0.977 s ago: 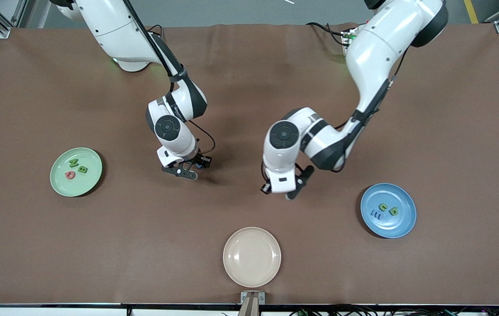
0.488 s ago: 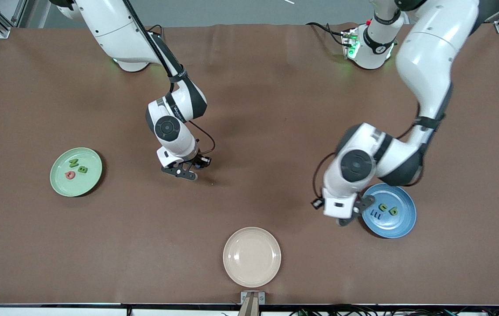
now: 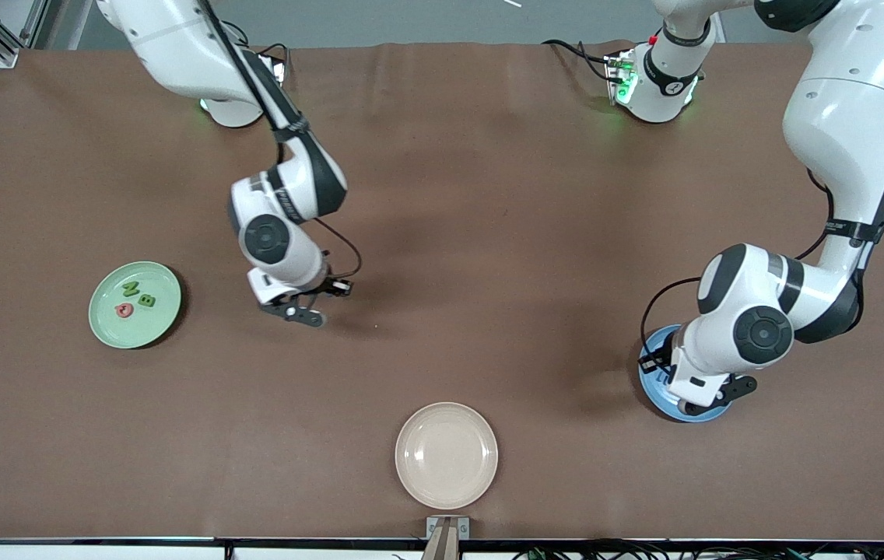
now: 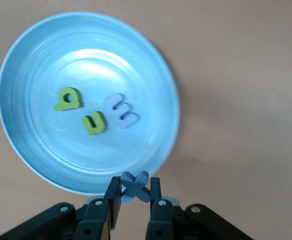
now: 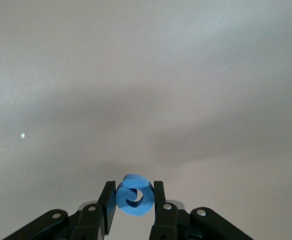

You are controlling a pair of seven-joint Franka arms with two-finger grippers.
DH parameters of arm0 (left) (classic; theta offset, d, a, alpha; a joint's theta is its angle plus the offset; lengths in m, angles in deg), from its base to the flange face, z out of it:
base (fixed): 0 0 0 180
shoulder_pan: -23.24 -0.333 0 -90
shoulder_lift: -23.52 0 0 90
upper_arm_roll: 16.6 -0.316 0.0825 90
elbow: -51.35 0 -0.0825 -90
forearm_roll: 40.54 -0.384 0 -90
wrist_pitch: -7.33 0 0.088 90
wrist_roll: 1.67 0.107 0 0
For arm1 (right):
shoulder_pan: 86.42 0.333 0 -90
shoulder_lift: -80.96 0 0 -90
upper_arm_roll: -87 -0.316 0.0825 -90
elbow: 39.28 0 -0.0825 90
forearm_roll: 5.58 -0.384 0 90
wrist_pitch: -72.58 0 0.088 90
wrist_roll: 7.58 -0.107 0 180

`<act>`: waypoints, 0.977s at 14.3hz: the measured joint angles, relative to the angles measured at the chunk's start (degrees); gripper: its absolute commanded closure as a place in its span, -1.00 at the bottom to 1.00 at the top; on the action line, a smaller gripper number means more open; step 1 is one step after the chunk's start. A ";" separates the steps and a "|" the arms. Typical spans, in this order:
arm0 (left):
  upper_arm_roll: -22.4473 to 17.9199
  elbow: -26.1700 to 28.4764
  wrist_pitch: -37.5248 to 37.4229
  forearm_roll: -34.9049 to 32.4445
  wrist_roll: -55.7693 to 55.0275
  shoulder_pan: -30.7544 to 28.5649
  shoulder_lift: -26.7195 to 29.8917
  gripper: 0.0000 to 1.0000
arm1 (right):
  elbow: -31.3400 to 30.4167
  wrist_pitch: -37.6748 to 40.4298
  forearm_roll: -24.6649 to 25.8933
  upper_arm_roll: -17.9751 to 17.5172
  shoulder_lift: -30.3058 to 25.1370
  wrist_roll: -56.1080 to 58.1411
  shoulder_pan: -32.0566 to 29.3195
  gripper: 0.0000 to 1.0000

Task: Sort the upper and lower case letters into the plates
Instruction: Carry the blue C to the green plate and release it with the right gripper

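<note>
My left gripper (image 3: 710, 400) hangs over the rim of the blue plate (image 3: 652, 389), shut on a blue x letter (image 4: 134, 187). The left wrist view shows that plate (image 4: 45, 60) holding two green letters (image 4: 67, 99) (image 4: 94, 123) and a pale blue one (image 4: 121, 110). My right gripper (image 3: 303, 315) is over bare table between the green plate (image 3: 111, 330) and the table's middle, shut on a round blue letter (image 5: 133, 200). A green N (image 3: 131, 289), a green B (image 3: 147, 300) and a pink letter (image 3: 124, 310) lie in the green plate.
A cream-beige plate (image 3: 447, 455) with nothing in it sits near the table's front edge, midway along. Brown cloth (image 3: 442, 155) covers the whole table.
The left arm swung from the table's middle to the blue plate with the x letter. The right gripper shut on the round blue letter and shifted toward the green plate.
</note>
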 measured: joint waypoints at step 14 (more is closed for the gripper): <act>0.05 7.88 3.01 -8.10 5.87 -5.11 0.09 -0.99 | -16.79 -12.51 3.87 2.85 -7.61 46.78 -31.90 0.59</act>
